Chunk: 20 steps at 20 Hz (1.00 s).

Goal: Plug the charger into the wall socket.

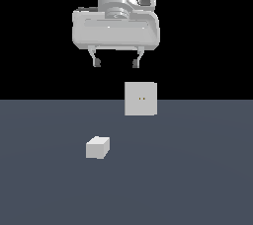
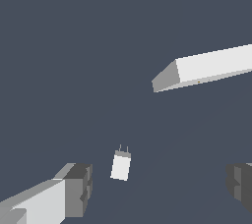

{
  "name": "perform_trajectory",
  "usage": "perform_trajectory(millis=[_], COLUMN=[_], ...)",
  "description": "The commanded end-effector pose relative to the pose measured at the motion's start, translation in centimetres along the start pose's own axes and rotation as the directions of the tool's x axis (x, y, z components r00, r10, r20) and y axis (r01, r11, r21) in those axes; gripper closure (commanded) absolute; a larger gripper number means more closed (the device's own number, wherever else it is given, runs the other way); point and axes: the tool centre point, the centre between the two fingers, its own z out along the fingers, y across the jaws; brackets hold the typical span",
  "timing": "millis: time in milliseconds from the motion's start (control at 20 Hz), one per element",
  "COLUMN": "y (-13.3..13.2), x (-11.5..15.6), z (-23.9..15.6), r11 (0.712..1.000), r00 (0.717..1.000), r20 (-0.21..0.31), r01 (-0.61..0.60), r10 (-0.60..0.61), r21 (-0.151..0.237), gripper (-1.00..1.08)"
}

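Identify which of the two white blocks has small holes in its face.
The wall socket, the larger upright square block; two tiny dark holes mark its face. The smaller charger shows plain faces there.

Pincer (image 1: 116,63): pointed straight down, fingers (image 1: 97,62) spread wide, empty, high above the tabletop (image 1: 197,179).
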Motion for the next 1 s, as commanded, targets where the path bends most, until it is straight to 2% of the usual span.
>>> perform_trajectory(millis=[0, 500, 950], y=[0.0, -0.2, -0.7], x=[0.0, -0.8, -2.7], z=[0.0, 0.8, 2.9], r11=[1.000, 1.000, 0.999], r00=[1.000, 1.000, 0.995], r20=[0.000, -0.025, -0.090], r01=[0.000, -0.013, -0.047], r10=[0.000, 0.013, 0.046], r21=[0.000, -0.002, -0.007], gripper=[-0.92, -0.92, -0.92])
